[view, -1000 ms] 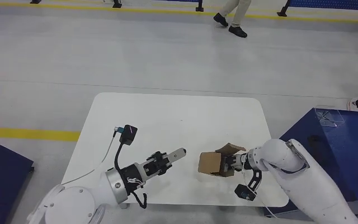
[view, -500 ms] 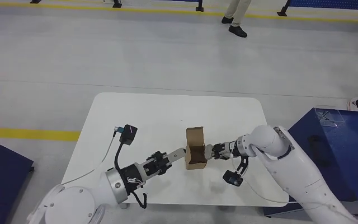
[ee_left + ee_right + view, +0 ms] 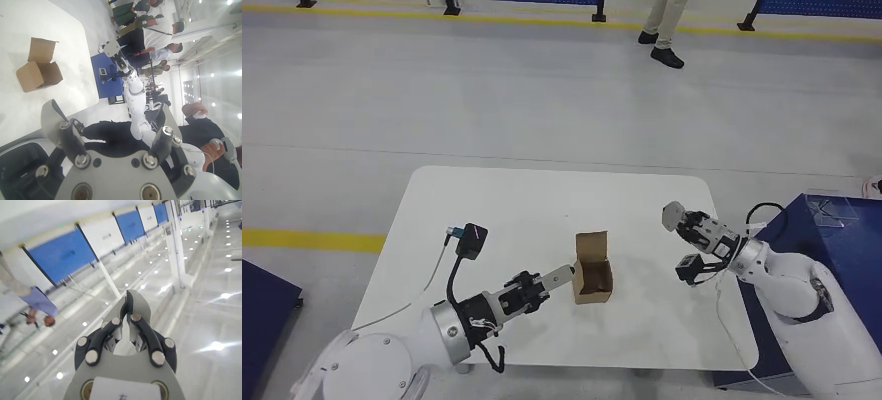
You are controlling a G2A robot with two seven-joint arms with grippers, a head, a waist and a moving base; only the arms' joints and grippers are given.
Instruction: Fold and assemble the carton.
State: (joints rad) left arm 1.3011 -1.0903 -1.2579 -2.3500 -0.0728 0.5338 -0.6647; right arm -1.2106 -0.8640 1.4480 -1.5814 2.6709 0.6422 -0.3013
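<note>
Carton (image 3: 592, 272): small brown cardboard box, sits on the white table (image 3: 502, 200) about midway across, nearer the robot's edge than the far edge. Mouth open upward, dark interior visible from the top view; one long flap stands up on its far side, unfolded. The left wrist view (image 3: 37, 74) shows the same: box body with the flap spread beyond it, other flaps too small to tell. Left gripper (image 3: 564, 273) is held level well above the table, with the carton lower down and some way off from its fingers. Its fingers (image 3: 53, 121) are spread wide apart with nothing between them. Right gripper (image 3: 675, 216) is held up over the table's right part, well apart from the carton and angled away from it toward the far side. Its fingers (image 3: 130, 306) are pressed together, nothing clamped. A blue cabinet (image 3: 817, 245) stands on the floor just off the table's right edge.
</note>
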